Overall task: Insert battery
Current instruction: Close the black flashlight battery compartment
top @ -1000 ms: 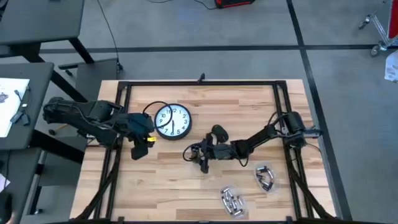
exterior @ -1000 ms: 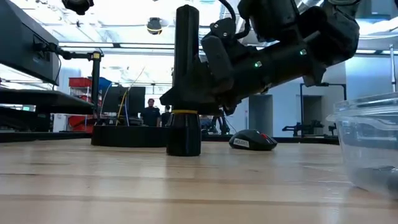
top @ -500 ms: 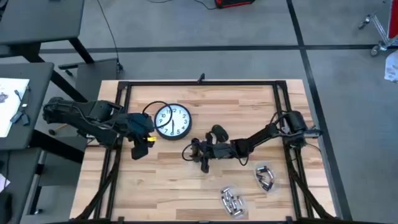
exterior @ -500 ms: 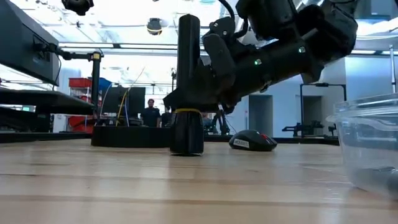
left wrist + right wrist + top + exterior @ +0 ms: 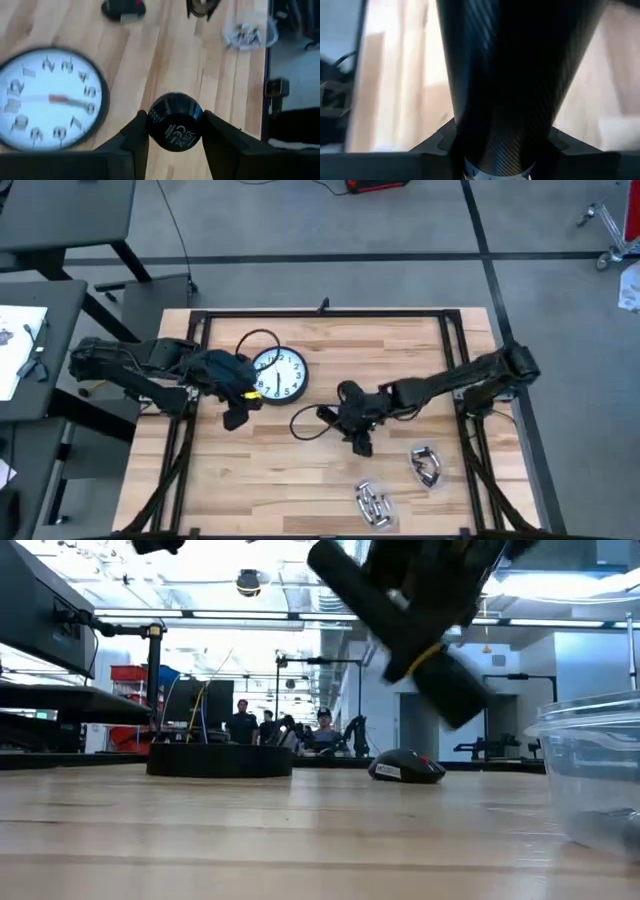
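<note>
Batteries lie in clear tubs, well apart from the clock. My left gripper is at the clock's edge, jaws clamping a black cylinder. My right gripper, near the clock, has its jaws holding a dark tube.

Clock face in the left wrist view: black numerals, readable 2, 3, 4, 5, 6, 7, 8, 9, 10; "12" at the left of the dial, "1" blurred. In the high view the clock dial also shows numerals, too small to read singly.

Round black end of the cylinder between the left arm's fingers: small white print including a "CE" mark; other lines too small to read.

Mouse in the low view: small white label on its side, illegible.

Paper on the side desk, high view: printed marks, unreadable.
</note>
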`<control>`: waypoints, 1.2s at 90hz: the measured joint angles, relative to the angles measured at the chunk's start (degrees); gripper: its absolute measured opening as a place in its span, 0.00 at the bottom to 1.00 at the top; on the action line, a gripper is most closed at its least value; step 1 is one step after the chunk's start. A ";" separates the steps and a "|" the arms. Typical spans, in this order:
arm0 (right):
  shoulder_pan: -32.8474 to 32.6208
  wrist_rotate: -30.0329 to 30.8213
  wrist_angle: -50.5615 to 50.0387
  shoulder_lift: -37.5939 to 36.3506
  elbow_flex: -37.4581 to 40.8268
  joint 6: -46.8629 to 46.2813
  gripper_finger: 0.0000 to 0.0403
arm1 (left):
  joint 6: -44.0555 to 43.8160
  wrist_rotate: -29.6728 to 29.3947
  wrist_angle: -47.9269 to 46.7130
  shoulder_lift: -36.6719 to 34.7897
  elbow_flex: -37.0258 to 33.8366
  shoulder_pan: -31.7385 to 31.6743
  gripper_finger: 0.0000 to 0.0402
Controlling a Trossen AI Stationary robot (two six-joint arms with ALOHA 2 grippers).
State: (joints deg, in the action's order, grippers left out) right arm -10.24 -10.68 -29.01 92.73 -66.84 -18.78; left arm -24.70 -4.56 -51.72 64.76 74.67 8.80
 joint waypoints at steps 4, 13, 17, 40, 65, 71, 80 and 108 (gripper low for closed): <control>0.34 -2.90 -4.33 0.00 -2.91 -0.31 0.33 | 0.96 0.42 2.10 1.04 0.00 -0.55 0.31; 1.03 -7.43 -13.28 0.41 -9.15 -0.31 0.33 | 3.27 1.77 7.85 4.00 0.00 -1.36 0.31; 1.12 -8.29 -16.35 0.98 -11.28 -0.27 0.33 | 4.37 2.27 10.77 5.50 0.00 -1.58 0.31; 2.93 -12.19 -23.28 1.18 -16.95 0.04 0.33 | 7.44 8.58 28.84 11.38 0.00 -2.70 0.31; 1.66 -12.23 -26.11 1.14 -18.22 1.11 0.33 | 7.07 10.81 36.33 13.94 0.00 -3.30 0.31; 1.14 -12.18 -25.84 1.14 -18.22 1.20 0.33 | 7.04 10.81 36.95 14.17 0.00 -3.30 0.31; 0.97 -12.19 -25.15 1.14 -18.22 1.22 0.33 | 6.83 10.84 36.74 14.13 0.00 -3.28 0.31; 1.73 -12.00 -24.10 1.14 -18.20 0.81 0.33 | 5.99 12.16 36.69 14.11 0.00 -3.03 0.31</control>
State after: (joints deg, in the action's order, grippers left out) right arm -8.51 -22.68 -53.11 93.86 -85.03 -17.97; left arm -18.71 7.61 -15.03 78.87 74.67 5.78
